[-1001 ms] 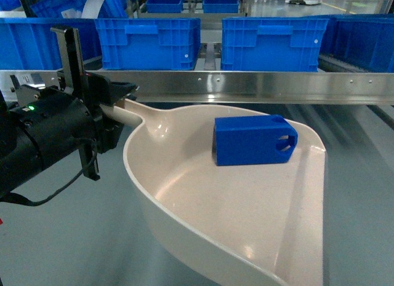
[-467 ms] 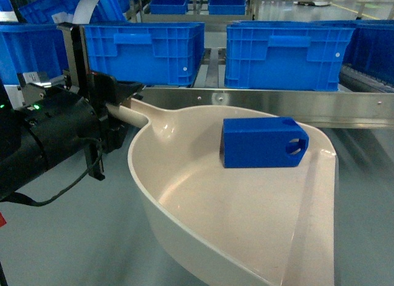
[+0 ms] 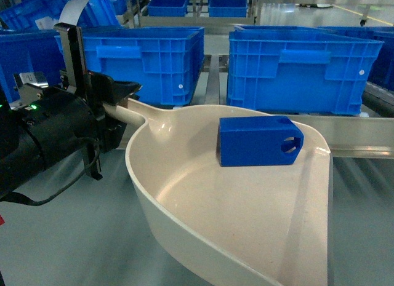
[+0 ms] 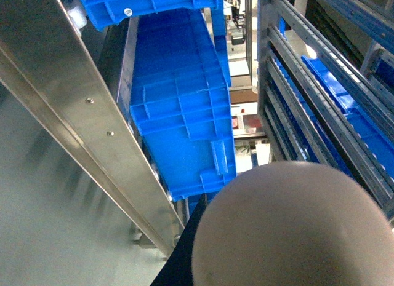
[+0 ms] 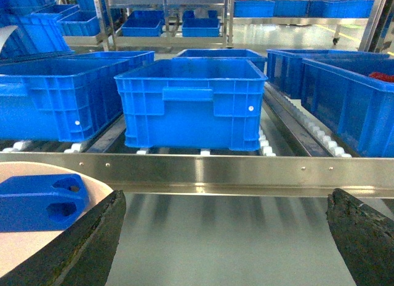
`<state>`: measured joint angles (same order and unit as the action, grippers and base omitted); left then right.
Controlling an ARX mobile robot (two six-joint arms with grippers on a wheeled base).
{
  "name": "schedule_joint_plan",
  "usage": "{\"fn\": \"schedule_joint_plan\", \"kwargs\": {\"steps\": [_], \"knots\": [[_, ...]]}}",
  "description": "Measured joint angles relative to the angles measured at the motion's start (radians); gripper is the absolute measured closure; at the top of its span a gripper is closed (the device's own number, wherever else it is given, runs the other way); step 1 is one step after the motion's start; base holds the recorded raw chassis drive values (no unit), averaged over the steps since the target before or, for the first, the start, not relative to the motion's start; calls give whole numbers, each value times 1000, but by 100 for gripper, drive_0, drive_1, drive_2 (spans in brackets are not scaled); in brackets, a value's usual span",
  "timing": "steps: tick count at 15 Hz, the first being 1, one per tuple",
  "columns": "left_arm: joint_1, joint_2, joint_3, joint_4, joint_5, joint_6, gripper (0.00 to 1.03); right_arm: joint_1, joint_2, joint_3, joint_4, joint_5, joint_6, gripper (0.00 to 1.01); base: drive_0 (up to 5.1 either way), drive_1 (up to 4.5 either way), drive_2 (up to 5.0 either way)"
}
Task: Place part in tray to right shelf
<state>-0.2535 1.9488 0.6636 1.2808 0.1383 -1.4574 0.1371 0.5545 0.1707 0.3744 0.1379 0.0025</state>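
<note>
Shelf (image 3: 345, 140) rail now sits lower and nearer than a second ago; you're closing in. Left hand (image 3: 114, 111) grips tray (image 3: 215, 218) handle, part (image 3: 258, 140) inside. Right hand (image 5: 225, 237) open, empty.

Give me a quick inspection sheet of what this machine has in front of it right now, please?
Surface: grey floor below the scoop; no table seen.
Job's things: blue part lies inside the cream tray, slotted end pointing right. Right shelf's steel rail runs just beyond it.
Clutter: nothing seen.
Grippers: left gripper shut on the tray's handle; right gripper has its jaws wide apart, holding nothing.
Cables: a black cable loops under the left arm.
Surroundings: blue crates sit on white rollers; more racks stand behind.
</note>
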Motion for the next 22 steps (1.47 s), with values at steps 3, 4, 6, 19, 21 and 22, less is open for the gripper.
{"fn": "schedule_joint_plan", "kwargs": {"steps": [3,4,6,19,21,22], "knots": [[0,0,0,0,-3,2,91,0,0,0,0,0,0,3,4,438,-429],[0,0,0,1,0,0,91,0,0,0,0,0,0,3,12,445,-422],[0,0,0,4,1,0,91,0,0,0,3,0,0,3,6,222,-211],[1,0,0,-1,0,-1,91,0,-5,0,0,0,0,3,0,94,-94],[1,0,0,0,0,0,91,0,-5,0,1,0,0,3,6,286,-274],[1,0,1,-1,-1,0,91,0,-5,0,1,0,0,3,0,0,0]]}}
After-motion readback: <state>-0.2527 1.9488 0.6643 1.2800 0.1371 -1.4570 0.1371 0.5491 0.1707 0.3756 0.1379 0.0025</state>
